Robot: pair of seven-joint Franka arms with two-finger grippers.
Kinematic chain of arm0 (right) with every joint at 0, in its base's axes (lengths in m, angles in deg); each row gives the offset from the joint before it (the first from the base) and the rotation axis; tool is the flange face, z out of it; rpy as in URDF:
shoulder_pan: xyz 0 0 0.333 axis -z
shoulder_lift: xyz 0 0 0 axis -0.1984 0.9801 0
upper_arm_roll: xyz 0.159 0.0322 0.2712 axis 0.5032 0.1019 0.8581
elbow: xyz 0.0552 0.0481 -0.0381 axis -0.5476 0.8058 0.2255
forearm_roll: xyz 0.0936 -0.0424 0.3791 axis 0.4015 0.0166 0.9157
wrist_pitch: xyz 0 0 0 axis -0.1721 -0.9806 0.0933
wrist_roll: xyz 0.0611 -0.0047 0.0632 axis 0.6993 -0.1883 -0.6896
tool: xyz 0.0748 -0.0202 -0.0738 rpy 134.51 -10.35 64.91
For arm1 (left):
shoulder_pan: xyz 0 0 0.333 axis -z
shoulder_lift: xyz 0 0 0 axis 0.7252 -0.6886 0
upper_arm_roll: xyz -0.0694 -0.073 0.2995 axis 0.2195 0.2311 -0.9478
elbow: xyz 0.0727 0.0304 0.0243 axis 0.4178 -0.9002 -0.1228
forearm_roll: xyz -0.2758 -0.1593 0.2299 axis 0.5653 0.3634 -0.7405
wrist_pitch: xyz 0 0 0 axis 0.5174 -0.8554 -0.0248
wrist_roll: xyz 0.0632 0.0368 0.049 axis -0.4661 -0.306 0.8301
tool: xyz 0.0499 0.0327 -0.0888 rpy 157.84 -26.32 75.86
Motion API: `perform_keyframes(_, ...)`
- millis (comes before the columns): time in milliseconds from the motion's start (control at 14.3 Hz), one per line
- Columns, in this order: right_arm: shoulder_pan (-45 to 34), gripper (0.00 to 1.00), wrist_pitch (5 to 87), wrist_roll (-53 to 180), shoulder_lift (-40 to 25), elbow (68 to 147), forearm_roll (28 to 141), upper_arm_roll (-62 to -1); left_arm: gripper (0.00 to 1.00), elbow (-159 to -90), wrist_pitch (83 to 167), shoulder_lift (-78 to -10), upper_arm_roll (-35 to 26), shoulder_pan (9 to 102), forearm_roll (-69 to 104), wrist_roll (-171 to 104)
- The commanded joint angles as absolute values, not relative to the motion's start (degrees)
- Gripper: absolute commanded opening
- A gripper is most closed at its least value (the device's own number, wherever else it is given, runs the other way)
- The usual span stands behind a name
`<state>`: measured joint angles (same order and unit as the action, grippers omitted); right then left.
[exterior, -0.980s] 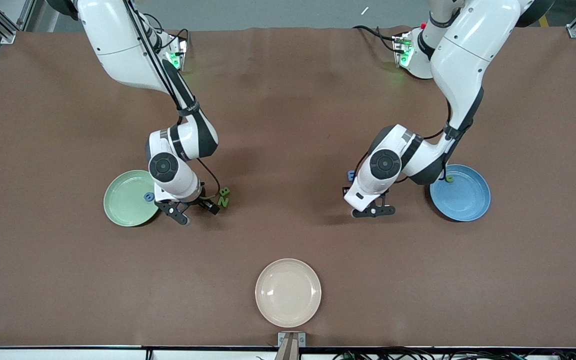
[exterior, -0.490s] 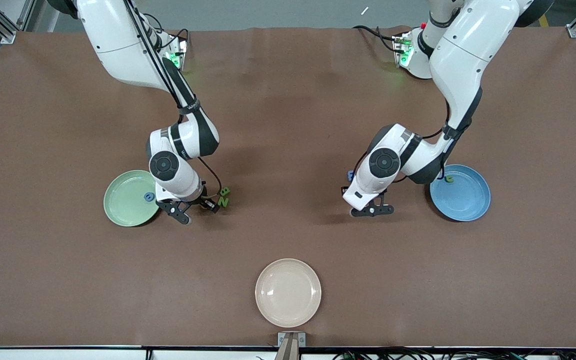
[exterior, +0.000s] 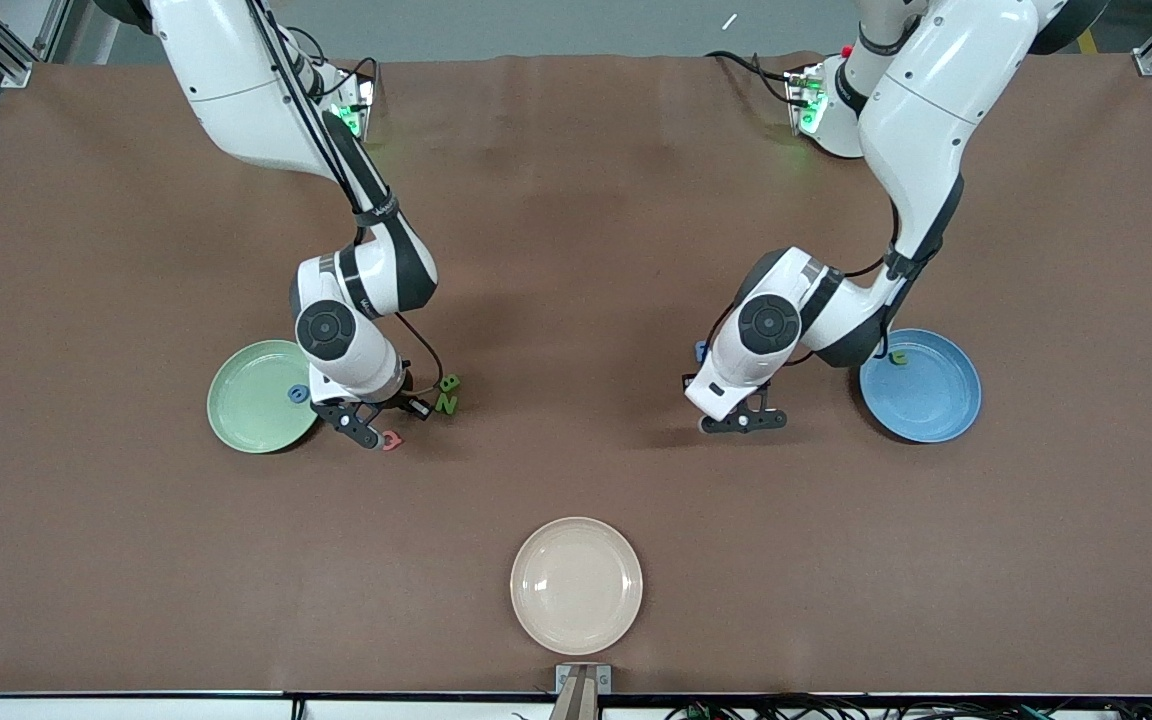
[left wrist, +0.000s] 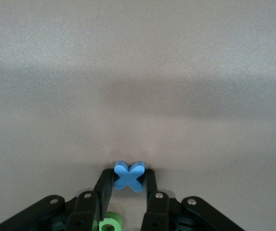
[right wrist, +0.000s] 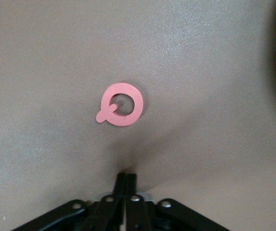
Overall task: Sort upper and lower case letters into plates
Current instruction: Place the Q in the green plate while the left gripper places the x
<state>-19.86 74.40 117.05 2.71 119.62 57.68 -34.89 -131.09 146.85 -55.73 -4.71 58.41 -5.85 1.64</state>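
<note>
Beside the green plate (exterior: 254, 397), the right hand (right wrist: 126, 179) is clenched empty, pink Q (right wrist: 121, 104) missed; left hand (left wrist: 128, 190) pinches a blue X (left wrist: 128, 175), which could slip

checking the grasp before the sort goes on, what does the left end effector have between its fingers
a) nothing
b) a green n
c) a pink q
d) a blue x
d: in the left wrist view the left end effector is shut on the blue x, pinched between its two fingers, while the pink q lies loose on the table past the shut right end effector.
</note>
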Motion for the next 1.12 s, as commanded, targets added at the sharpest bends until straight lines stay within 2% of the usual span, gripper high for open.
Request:
perform_keyframes(0, -17.92, 0.0, 69.26, 113.77, 1.72, 118.61, 58.8, -34.58, 0.29, -131.64, 148.87, -55.5, -4.64, 58.52, -6.88, 2.84)
perform_keyframes(210, -16.95, 0.02, 66.07, 112.53, 1.1, 117.63, 58.8, -34.66, 0.15, -131.55, 148.88, -54.89, -4.64, 58.26, -6.88, 2.75)
perform_keyframes(280, -16.42, 0.22, 65.99, 112.53, 1.01, 117.11, 58.8, -34.66, 0.13, -131.72, 148.79, -54.19, -4.64, 58.0, -6.88, 2.66)
perform_keyframes(420, -15.54, 0.77, 65.9, 112.53, 0.58, 116.4, 58.8, -34.66, 0.1, -132.16, 148.18, -51.47, -4.55, 57.39, -6.96, 2.14)
perform_keyframes(490, -15.37, 0.91, 65.9, 112.79, -0.21, 116.23, 58.8, -34.75, 0.09, -133.04, 147.92, -49.89, -4.55, 56.51, -6.96, 1.61)
perform_keyframes(560, -15.19, 1.0, 65.9, 113.31, -0.39, 116.22, 58.8, -34.75, 0.08, -134.09, 147.91, -48.14, -4.55, 55.28, -6.96, 1.0)
perform_keyframes(770, -11.69, 1.0, 69.92, 114.81, 0.48, 115.87, 62.03, -34.67, 0.08, -139.96, 147.65, -42.43, -4.46, 50.54, -6.96, -6.19)
perform_keyframes(910, -12.46, 1.0, 70.56, 115.42, 2.32, 114.56, 67.83, -34.66, 0.08, -144.53, 147.65, -39.43, -4.46, 46.68, -6.96, -12.07)
perform_keyframes(1050, -13.78, 1.0, 70.56, 121.28, 2.94, 114.2, 67.51, -35.01, 0.08, -148.06, 147.74, -37.06, -4.46, 42.29, -6.96, -18.84)
